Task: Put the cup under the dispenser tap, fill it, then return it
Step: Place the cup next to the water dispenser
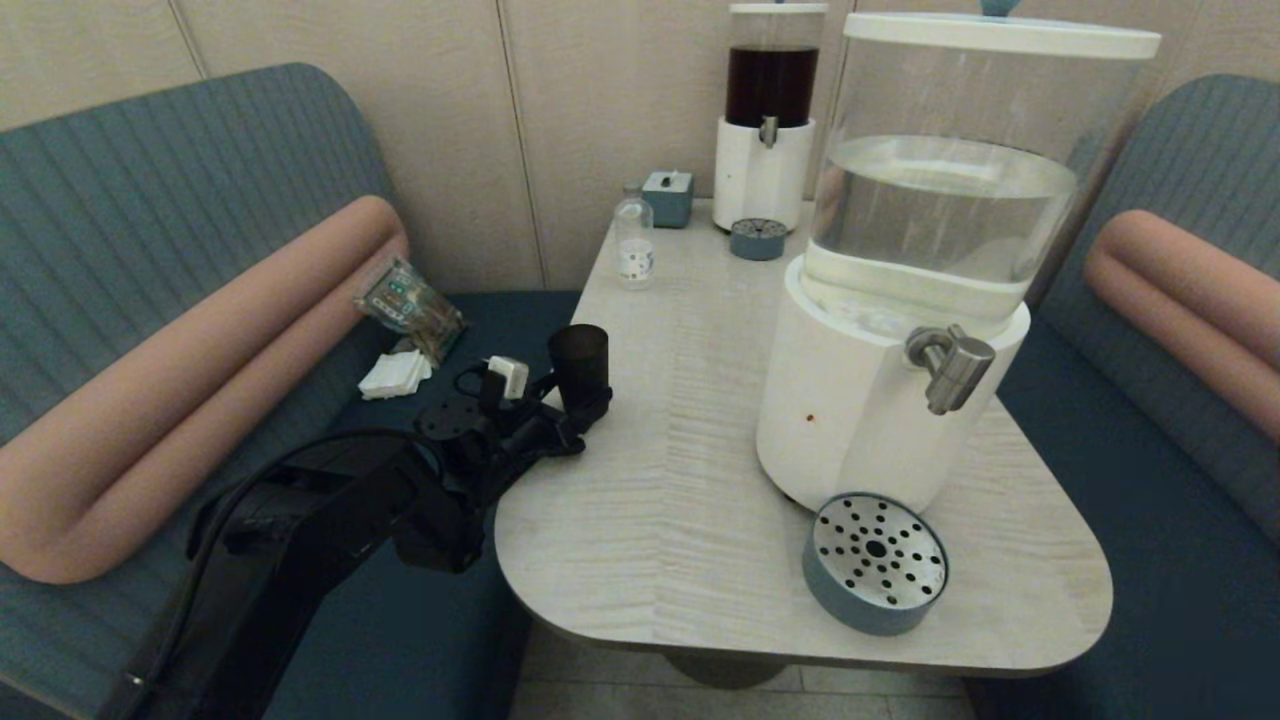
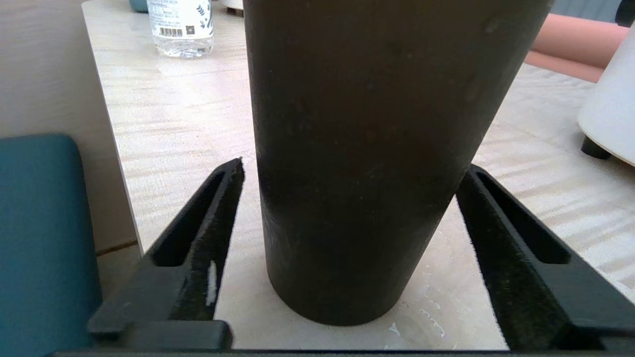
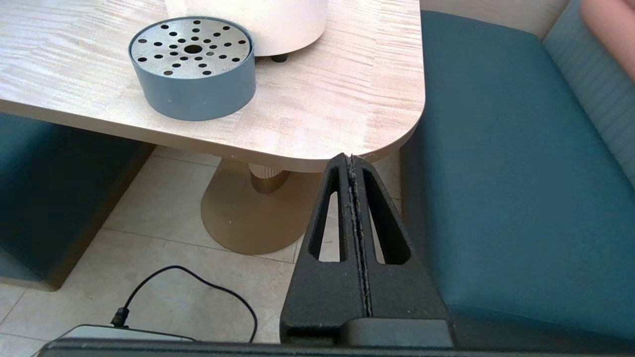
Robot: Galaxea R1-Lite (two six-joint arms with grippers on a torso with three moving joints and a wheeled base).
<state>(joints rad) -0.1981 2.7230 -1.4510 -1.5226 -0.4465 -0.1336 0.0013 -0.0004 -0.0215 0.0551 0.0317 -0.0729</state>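
At the table's left edge, the cup (image 1: 579,362) stands on its own between the left gripper's (image 1: 578,400) spread fingers, probably to let go, far from the tap (image 1: 948,365).

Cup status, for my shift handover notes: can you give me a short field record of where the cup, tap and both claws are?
cup: black cup upright on the table, near its left edge
left claw: left claw open, fingers either side of the cup, gaps visible
right claw: right claw shut, off the table's corner
dispenser tap: steel dispenser tap, nothing under it
drip tray: round drip tray empty
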